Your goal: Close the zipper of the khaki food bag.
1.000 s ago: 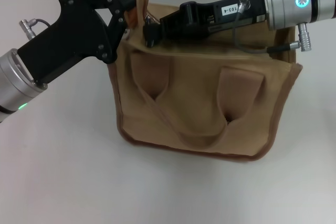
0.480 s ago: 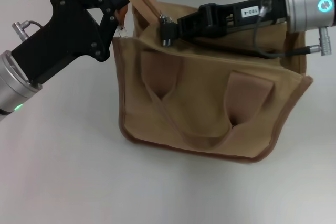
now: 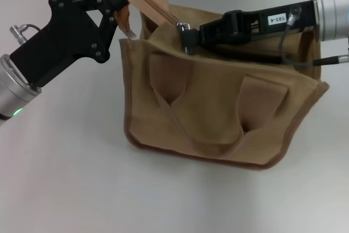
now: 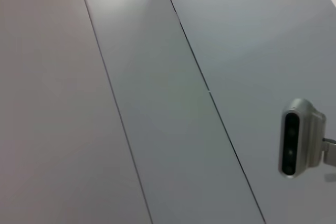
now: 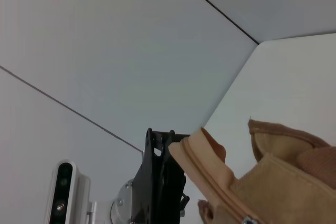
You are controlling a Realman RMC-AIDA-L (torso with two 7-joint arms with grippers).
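The khaki food bag [image 3: 218, 107] stands on the white table, a looped strap handle hanging down the front. My left gripper [image 3: 121, 5] is shut on the bag's raised left end. The closed part of the zipper [image 3: 161, 6] runs from that end toward the middle. My right gripper [image 3: 188, 37] reaches in from the right over the bag's top and is shut on the zipper's silver pull tab [image 3: 182, 25]. The right wrist view shows the bag's raised end and zip line [image 5: 210, 174], with the left gripper's black fingers [image 5: 157, 182] behind it.
A small silver tag [image 3: 131, 36] hangs from the bag's left end. The white table [image 3: 65, 178] runs back to a grey panelled wall. The left wrist view shows only wall panels and a mounted camera [image 4: 296, 137].
My right gripper has moved right along the bag's top with the pull tab, lengthening the closed zipper. My left gripper has shifted slightly left, holding the bag's end.
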